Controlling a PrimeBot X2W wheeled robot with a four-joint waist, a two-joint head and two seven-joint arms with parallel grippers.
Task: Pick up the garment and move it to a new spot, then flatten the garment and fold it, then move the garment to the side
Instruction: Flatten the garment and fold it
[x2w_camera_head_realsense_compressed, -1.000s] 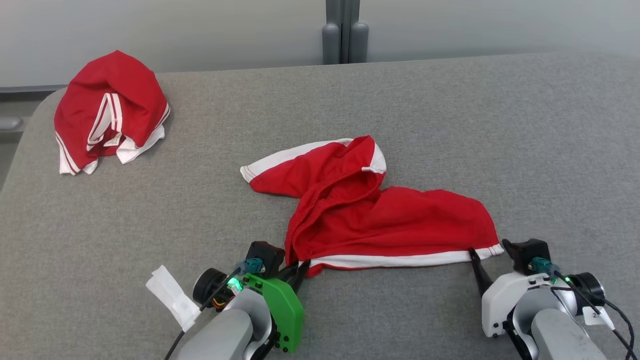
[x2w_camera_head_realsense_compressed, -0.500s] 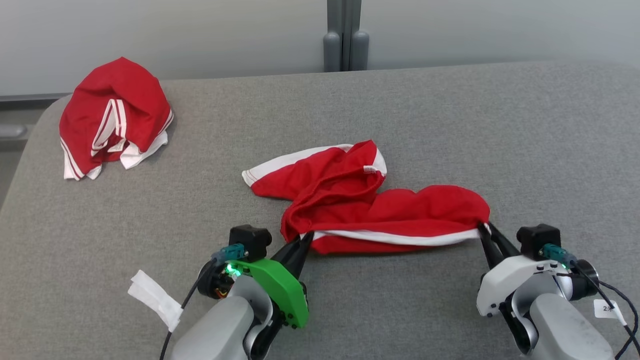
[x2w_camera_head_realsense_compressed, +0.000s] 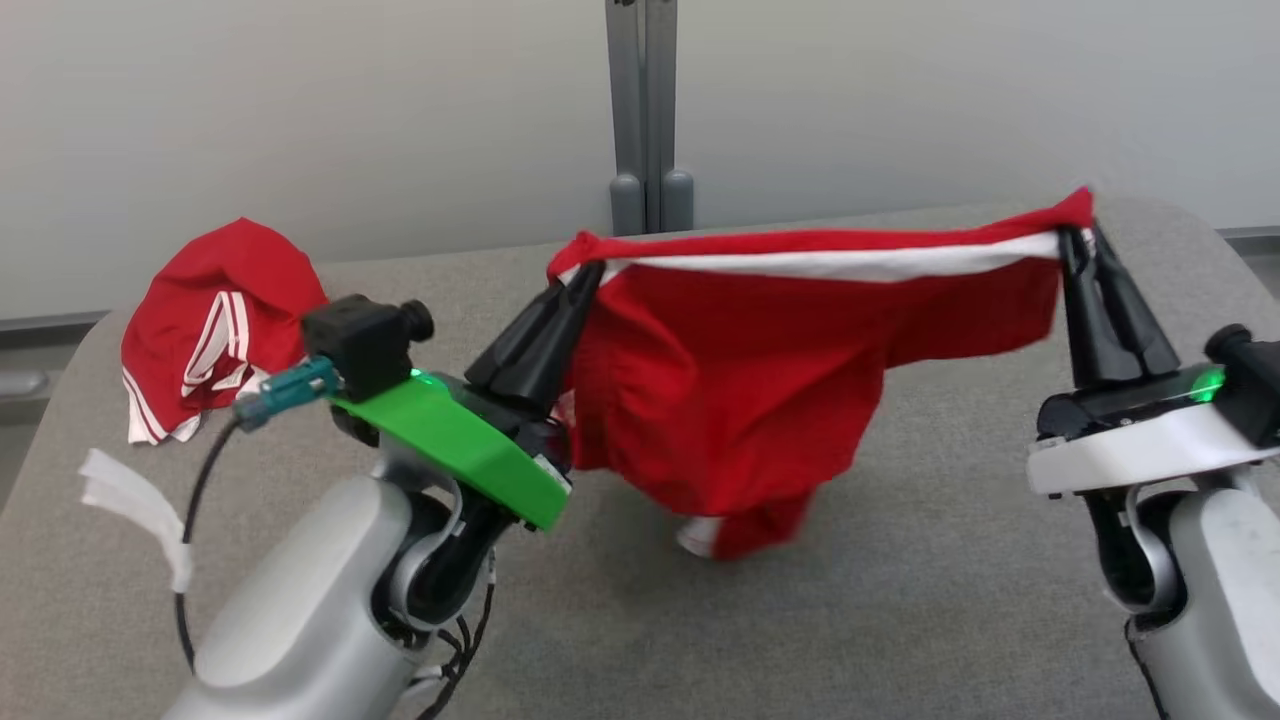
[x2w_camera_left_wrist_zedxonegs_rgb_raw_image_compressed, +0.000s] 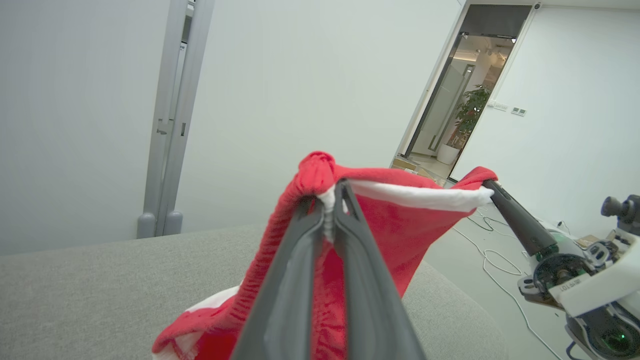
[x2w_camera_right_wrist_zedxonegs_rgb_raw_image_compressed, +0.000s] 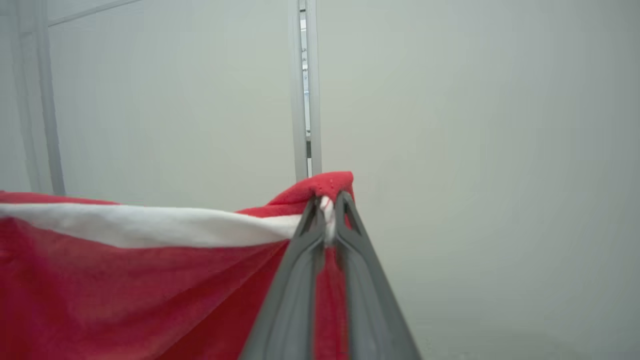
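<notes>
The garment (x2w_camera_head_realsense_compressed: 740, 390), red with a white band along its top edge, hangs stretched in the air between my two grippers above the grey table (x2w_camera_head_realsense_compressed: 950, 600). My left gripper (x2w_camera_head_realsense_compressed: 590, 272) is shut on its left corner; my right gripper (x2w_camera_head_realsense_compressed: 1078, 235) is shut on its right corner. The cloth sags in the middle and its lowest fold touches or nearly touches the table. In the left wrist view the garment (x2w_camera_left_wrist_zedxonegs_rgb_raw_image_compressed: 395, 220) is pinched between my left gripper (x2w_camera_left_wrist_zedxonegs_rgb_raw_image_compressed: 330, 195), with the right gripper (x2w_camera_left_wrist_zedxonegs_rgb_raw_image_compressed: 487, 186) holding the far corner. In the right wrist view my right gripper (x2w_camera_right_wrist_zedxonegs_rgb_raw_image_compressed: 327, 202) clamps the garment (x2w_camera_right_wrist_zedxonegs_rgb_raw_image_compressed: 125, 285).
A second red and white garment (x2w_camera_head_realsense_compressed: 215, 320) lies bunched at the table's far left corner. A grey post (x2w_camera_head_realsense_compressed: 645, 120) stands against the pale wall behind the table. A doorway (x2w_camera_left_wrist_zedxonegs_rgb_raw_image_compressed: 470, 95) and floor cables (x2w_camera_left_wrist_zedxonegs_rgb_raw_image_compressed: 492, 255) lie off to the right.
My right gripper closed on the garment's right corner, then both grippers rose and lifted the garment off the table, stretching its white band taut. The head camera tilted upward.
</notes>
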